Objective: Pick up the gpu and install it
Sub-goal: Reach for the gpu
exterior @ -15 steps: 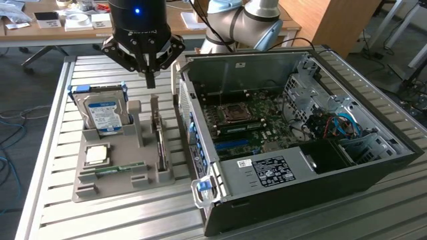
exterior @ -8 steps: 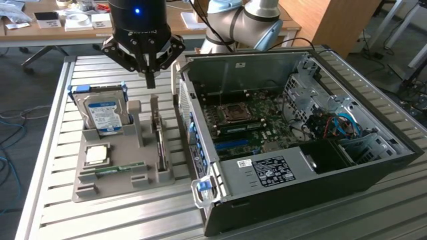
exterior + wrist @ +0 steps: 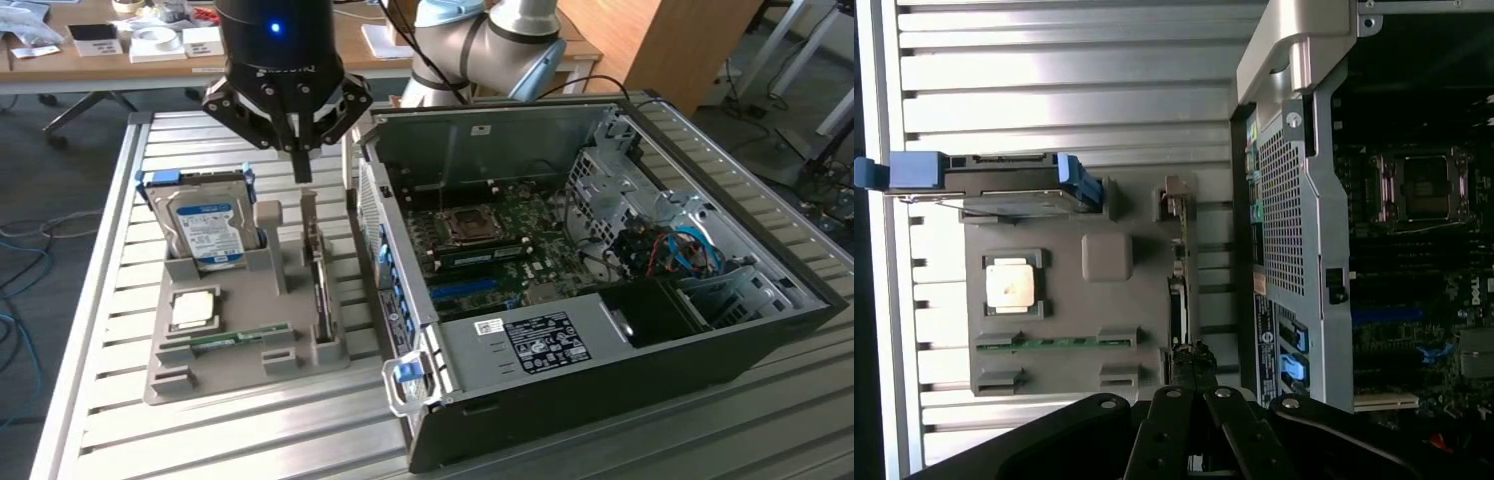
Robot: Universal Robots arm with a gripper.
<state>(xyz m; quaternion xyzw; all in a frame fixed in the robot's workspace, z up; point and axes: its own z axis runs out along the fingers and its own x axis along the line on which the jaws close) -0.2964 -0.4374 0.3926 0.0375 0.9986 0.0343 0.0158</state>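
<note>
Exterior view: the gripper [image 3: 302, 170] hangs over the grey holder tray [image 3: 174, 385]; jaws pinched together, nothing in them; the tip sits just above 1 end of the gpu [image 3: 318, 275] and looks clear of it

Gpu spot: standing on its long edge in the tray slot nearest the pc case [image 3: 747, 330]; the hard drive [image 3: 207, 225] stands upright on the tray's other side; the cpu [image 3: 194, 310] and ram stick [image 3: 240, 338] lie flat in front of the drive

Step in hand: looks like the approach for the pick to me; the card sits in its slot, nothing lifted

Doing it well: imo shut jaws can't take a card, so they want spreading wider than the board while there's air under the tip; set them across the thin edge, nearer the middle of its length so it won't swing; pinch the board body, not the fan or the contacts; lift straight out so it doesn't bind in the slot

Wrist view bonus: it looks straight down, so the gpu [image 3: 1179, 290] reads as 1 thin strip running up to the jaws; handy for checking sideways line-up; you also get the motherboard [image 3: 1414, 250] and its blue slot [image 3: 1384, 315] from above

Exterior view bonus: the height gap between tip and card, which the top-down look flattens; plus the card's face and the tray's uprights
</note>
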